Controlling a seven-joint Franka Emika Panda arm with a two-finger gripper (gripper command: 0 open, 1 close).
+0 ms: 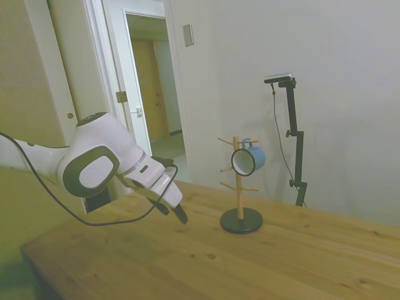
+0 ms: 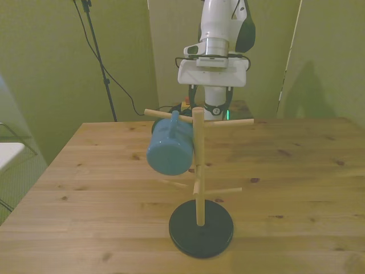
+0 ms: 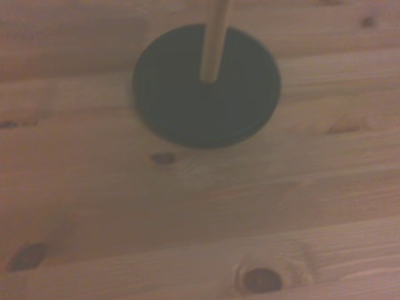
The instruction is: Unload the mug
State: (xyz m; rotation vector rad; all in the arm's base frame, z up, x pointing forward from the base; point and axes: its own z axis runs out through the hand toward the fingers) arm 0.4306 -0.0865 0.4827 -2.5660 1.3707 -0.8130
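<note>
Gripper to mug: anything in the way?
No. In the side view only bare table lies between the gripper and the peg stand; the mug hangs higher on an upper peg.

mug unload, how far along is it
Nothing is done yet: the mug hangs by its handle on an upper peg of the wooden peg stand. In hand is only the approach: the gripper is low over the table, short of the stand and apart from the mug. Left: reach the mug, grip it, lift it off the peg and set it down.
</note>
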